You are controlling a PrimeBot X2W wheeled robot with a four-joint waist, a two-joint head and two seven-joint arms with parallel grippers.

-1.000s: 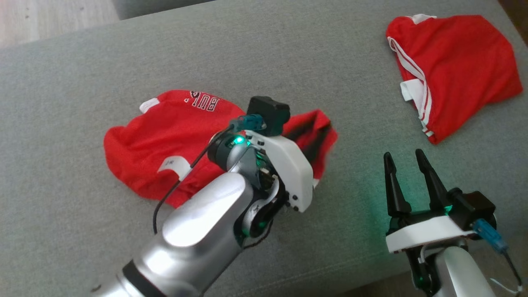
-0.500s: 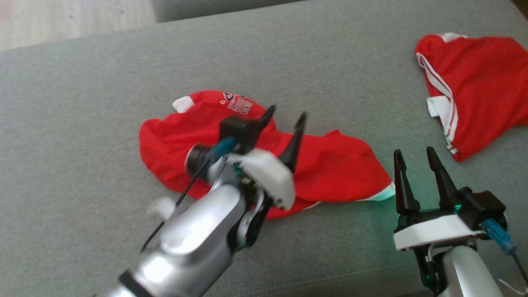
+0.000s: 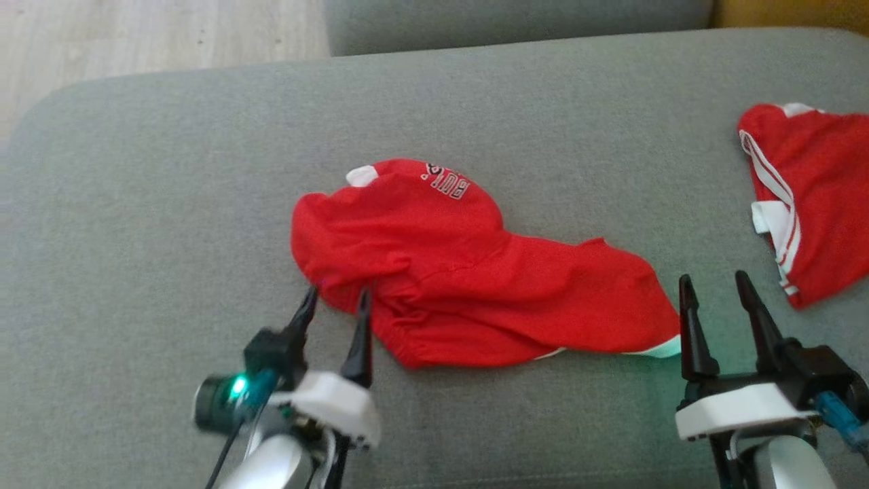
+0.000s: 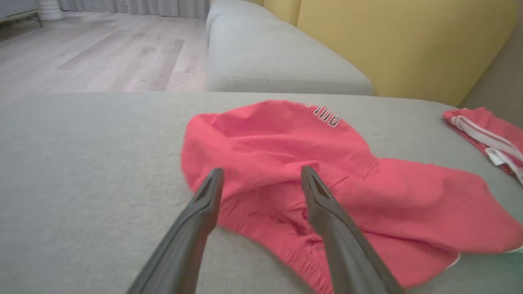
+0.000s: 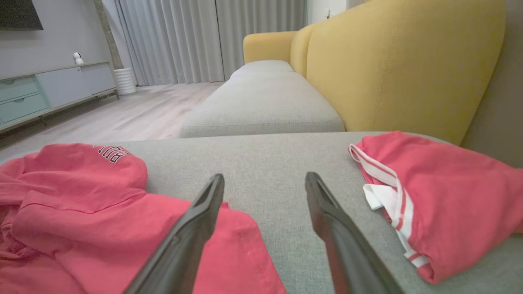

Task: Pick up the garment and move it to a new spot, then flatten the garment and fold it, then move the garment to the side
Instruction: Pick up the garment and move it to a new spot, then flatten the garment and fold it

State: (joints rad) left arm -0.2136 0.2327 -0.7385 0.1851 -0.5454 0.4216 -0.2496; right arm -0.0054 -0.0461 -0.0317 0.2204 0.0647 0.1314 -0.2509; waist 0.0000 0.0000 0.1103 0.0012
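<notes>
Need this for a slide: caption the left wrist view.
Open left claw poised at the edge of a rumpled red garment on a grey sofa cushion, a striped red garment farther right.

We see a red garment (image 3: 468,272) lying crumpled near the middle of the grey sofa cushion (image 3: 170,204). It is not spread flat. Its left part is bunched into a rounded hump with soft folds, while its right part stretches out flatter. White lettering (image 3: 448,182) reads upside down from the head view near the far edge, close to a small white tab (image 3: 362,176). A pale trim (image 3: 662,348), perhaps a hem, peeks out at the near right corner.
</notes>
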